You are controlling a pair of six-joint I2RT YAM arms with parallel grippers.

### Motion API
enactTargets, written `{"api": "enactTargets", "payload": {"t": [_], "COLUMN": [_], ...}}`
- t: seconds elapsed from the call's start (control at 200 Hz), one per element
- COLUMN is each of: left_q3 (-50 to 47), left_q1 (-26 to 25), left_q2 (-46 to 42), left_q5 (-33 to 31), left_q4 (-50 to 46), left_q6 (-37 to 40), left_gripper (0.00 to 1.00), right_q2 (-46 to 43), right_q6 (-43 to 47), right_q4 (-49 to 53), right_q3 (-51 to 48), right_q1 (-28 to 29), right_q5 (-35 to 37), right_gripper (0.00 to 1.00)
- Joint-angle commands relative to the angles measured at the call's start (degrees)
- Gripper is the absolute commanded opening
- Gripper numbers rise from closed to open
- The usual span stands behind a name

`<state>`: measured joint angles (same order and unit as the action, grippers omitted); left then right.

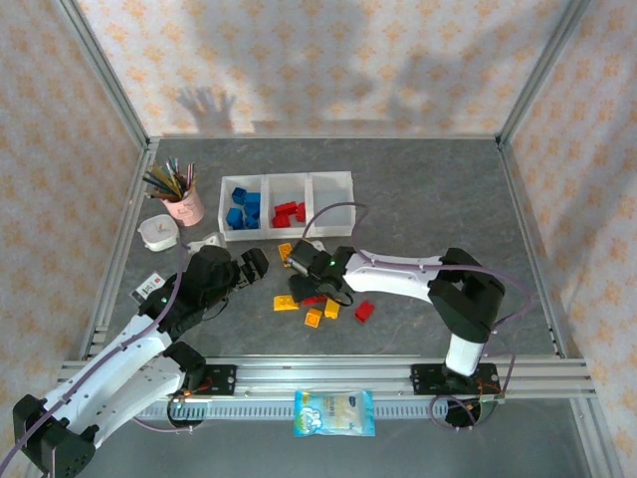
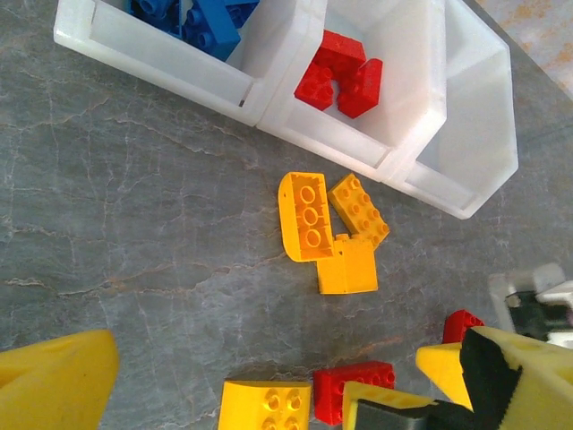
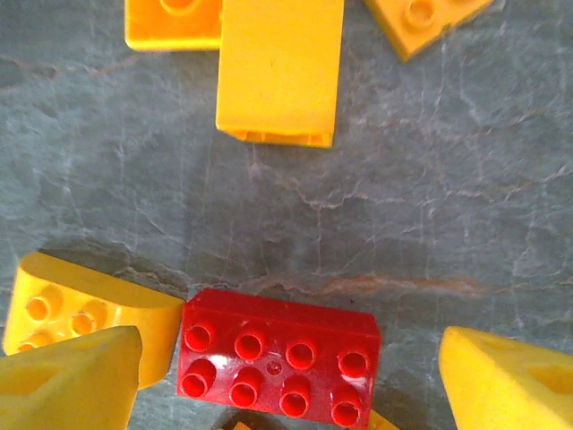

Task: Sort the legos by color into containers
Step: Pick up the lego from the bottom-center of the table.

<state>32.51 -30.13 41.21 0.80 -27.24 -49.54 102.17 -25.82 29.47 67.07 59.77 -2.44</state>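
You have three joined containers [image 1: 331,204]: blue legos [image 1: 243,209] lie in the left one and red legos [image 1: 290,212] in the middle one. Just in front of the containers, three yellow legos [image 2: 309,215] touch each other. Further in front, one red eight-stud brick [image 3: 277,358] lies between the spread fingers of the right gripper [image 3: 286,376], untouched. The left gripper [image 1: 249,267], before the containers' left end, is spread wide too.

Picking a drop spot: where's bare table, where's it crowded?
Free: table right of the containers out to its right edge, and the far strip behind them. Crowded: in front of the containers, loose legos; pencil cup and dish on their left.
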Motion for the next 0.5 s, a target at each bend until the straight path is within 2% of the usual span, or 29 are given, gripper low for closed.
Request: {"api": "enactTargets", "payload": {"t": [0.0,0.365,0.496], "left_q3": [-0.33,-0.61,-0.70], "left_q1": [-0.34,-0.32,-0.30], "left_q2": [-0.69,-0.14,0.00], "left_q5": [-1.74,-1.78,-1.59], "left_q4": [-2.11,-1.77,-1.52], "left_q6": [-0.46,0.23,0.23], "left_gripper": [0.99,0.99,0.99], "right_q2": [1.78,6.27,6.38], "right_q6": [-1.26,-0.73,-0.79], "right_q4": [2.18,4.04,5.46], "right_q3": [-0.14,0.91,1.66], "right_q1": [0.38,0.43,0.43], "right_q5": [1.03,2.47,5.34], "right_gripper": [0.85,0.84,0.79]}}
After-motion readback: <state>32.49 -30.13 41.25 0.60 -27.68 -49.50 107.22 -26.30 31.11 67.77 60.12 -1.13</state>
